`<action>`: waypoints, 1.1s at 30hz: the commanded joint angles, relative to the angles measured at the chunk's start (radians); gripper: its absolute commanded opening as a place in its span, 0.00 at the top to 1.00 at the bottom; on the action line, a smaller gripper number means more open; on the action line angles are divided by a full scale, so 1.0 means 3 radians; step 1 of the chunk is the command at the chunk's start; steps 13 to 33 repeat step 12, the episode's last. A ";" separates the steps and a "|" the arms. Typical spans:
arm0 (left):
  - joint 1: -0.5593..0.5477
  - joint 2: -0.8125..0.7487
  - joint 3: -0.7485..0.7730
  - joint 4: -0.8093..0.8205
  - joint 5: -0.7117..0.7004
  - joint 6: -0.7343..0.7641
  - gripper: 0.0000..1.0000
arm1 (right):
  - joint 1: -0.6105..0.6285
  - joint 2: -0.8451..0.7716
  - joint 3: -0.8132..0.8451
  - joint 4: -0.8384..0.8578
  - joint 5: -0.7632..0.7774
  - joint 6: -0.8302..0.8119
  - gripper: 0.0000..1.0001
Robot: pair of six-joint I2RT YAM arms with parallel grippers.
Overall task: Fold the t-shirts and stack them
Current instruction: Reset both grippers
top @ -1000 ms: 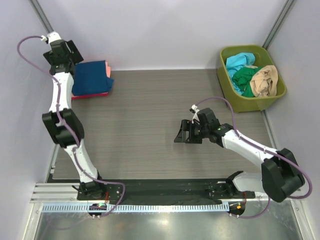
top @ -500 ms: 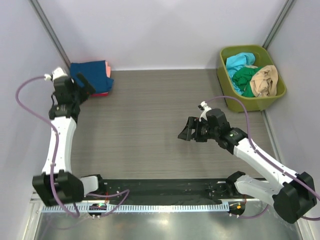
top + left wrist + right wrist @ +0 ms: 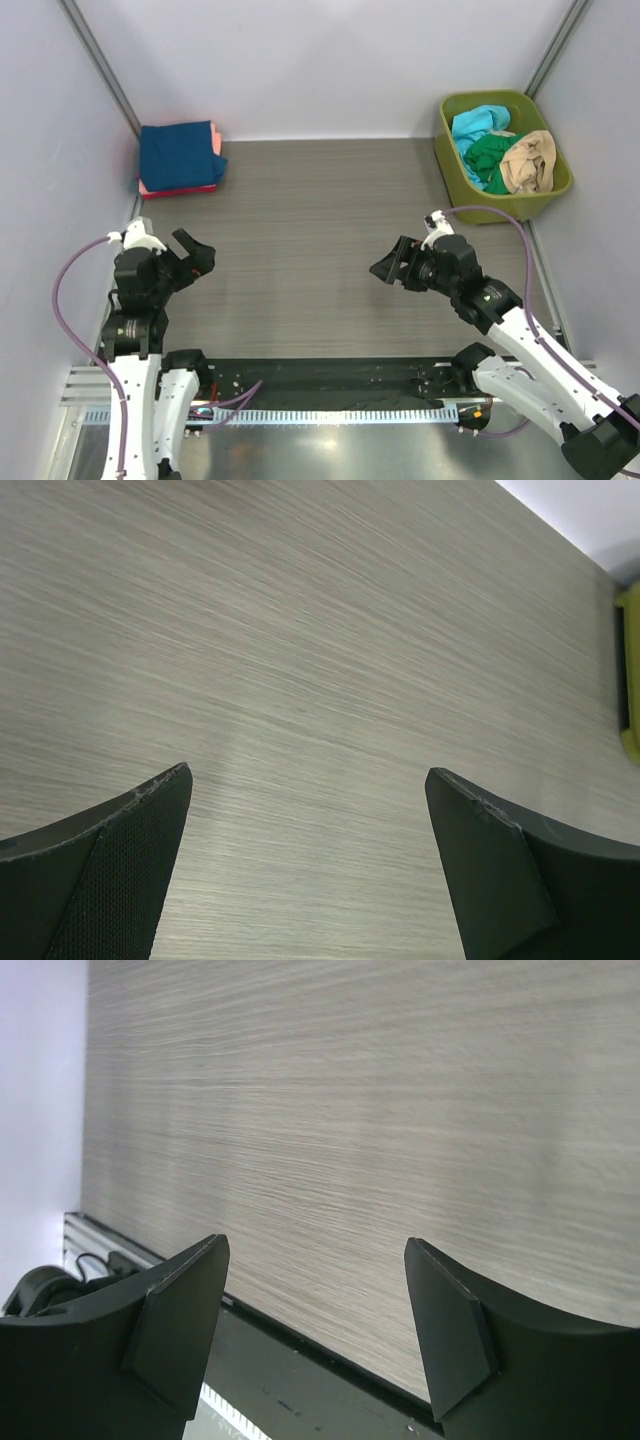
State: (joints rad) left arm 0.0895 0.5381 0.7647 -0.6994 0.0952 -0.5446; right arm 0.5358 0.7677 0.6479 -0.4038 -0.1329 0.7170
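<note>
T-shirts: folded navy blue cloth tee (image 3: 180,150) tops neat stack in far-left tabletop (image 3: 300,210) corner, parked clear of work area. Crumpled cyan, green, tan tees (image 3: 490,155) wait in olive-green plastic bin (image 3: 445,160), far right. Left fingers (image 3: 120,870) and right fingers (image 3: 170,1330) spread apart, holding nothing, likely between garments.

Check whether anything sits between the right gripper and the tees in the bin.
Nothing visible stands between them. The right gripper, open, hovers over bare table. The cyan, green and tan t-shirts lie inside the bin, so only its wall facing the gripper is in the way.
</note>
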 commanded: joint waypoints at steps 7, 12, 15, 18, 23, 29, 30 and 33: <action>-0.0461 0.0124 -0.0063 0.0153 0.0388 -0.0005 0.00 | 0.0024 -0.0416 -0.0359 -0.0270 0.0559 0.0473 0.22; -0.0671 0.0303 -0.0064 0.0225 0.0496 0.0010 0.00 | 0.0034 -0.0539 -0.0391 -0.0290 0.0673 0.0530 0.22; -0.0671 0.0303 -0.0064 0.0225 0.0496 0.0010 0.00 | 0.0034 -0.0539 -0.0391 -0.0290 0.0673 0.0530 0.22; -0.0671 0.0303 -0.0064 0.0225 0.0496 0.0010 0.00 | 0.0034 -0.0539 -0.0391 -0.0290 0.0673 0.0530 0.22; -0.0671 0.0303 -0.0064 0.0225 0.0496 0.0010 0.00 | 0.0034 -0.0539 -0.0391 -0.0290 0.0673 0.0530 0.22; -0.0671 0.0303 -0.0064 0.0225 0.0496 0.0010 0.00 | 0.0034 -0.0539 -0.0391 -0.0290 0.0673 0.0530 0.22; -0.0671 0.0303 -0.0064 0.0225 0.0496 0.0010 0.00 | 0.0034 -0.0539 -0.0391 -0.0290 0.0673 0.0530 0.22; -0.0671 0.0303 -0.0064 0.0225 0.0496 0.0010 0.00 | 0.0034 -0.0539 -0.0391 -0.0290 0.0673 0.0530 0.22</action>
